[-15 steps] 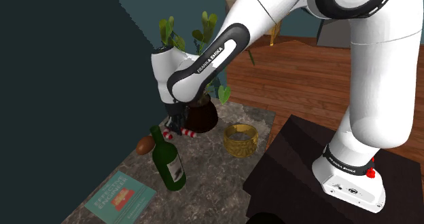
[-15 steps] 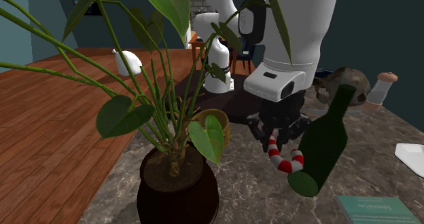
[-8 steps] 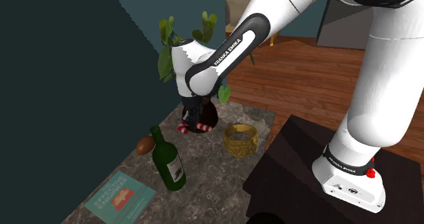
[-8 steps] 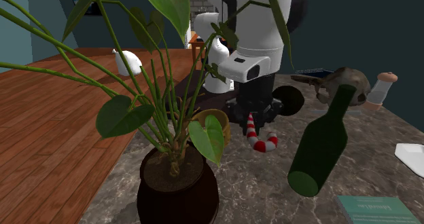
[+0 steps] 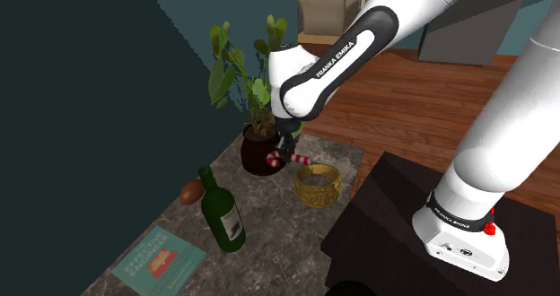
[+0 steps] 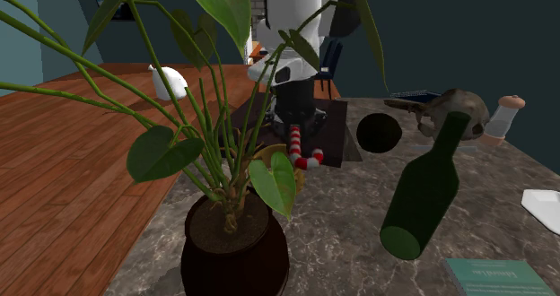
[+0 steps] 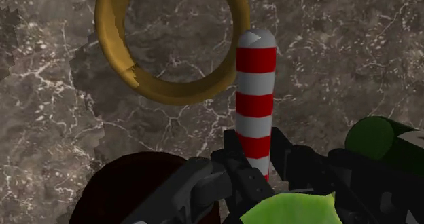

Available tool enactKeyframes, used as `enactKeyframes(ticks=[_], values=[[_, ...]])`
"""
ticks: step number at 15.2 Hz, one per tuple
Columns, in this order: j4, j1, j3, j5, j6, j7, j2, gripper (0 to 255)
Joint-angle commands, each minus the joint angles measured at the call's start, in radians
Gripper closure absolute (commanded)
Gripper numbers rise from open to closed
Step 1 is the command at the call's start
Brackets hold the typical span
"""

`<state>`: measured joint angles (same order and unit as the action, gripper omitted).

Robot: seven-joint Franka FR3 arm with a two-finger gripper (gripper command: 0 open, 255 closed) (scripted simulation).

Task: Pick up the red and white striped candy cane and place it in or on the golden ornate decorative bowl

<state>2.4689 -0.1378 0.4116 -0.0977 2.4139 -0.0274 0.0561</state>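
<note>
- Two black fingers (image 7: 236,163) of the all-black gripper (image 7: 259,151) pinch the straight shaft of the red and white striped candy cane (image 7: 256,97), one finger on each side.
- In the wrist view the cane's shaft runs away from the gripper. Its rounded white tip sits just beside the rim of the golden ring-shaped ornate bowl (image 7: 170,94), outside the bowl's opening.
- In the shoulder view the cane hangs in the air, clear of the grey veined stone counter (image 5: 269,222). It is between the dark round plant pot (image 5: 256,155) and the bowl, and a little higher than the bowl's rim.
- In the second exterior view the shaft stands nearly upright below the gripper. The hook is at its lower end and curls toward that view's right.
- The bowl stands on the counter near the edge that meets the dark box stand (image 5: 395,213).
- A dark green glass bottle (image 5: 222,215) stands upright on the counter, well apart from the bowl, toward the shoulder view's left.
- A small brown egg-shaped thing (image 5: 191,192) lies just beside the bottle.
- A flat teal book (image 5: 159,260) lies near the counter's lower corner in the shoulder view.
- The pot holds a long-stemmed green leafy plant (image 6: 157,151).
</note>
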Motion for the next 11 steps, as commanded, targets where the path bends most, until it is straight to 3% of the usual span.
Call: enactKeyframes(ticks=[1,7,11], values=[[0.067,-0.015,-0.024,-0.037,0.002,-0.070,0.066,255],[0.226,-0.047,-0.119,-0.087,-0.007,-0.243,0.227,255],[0.244,-0.050,-0.112,-0.081,0.063,-0.239,0.174,255]])
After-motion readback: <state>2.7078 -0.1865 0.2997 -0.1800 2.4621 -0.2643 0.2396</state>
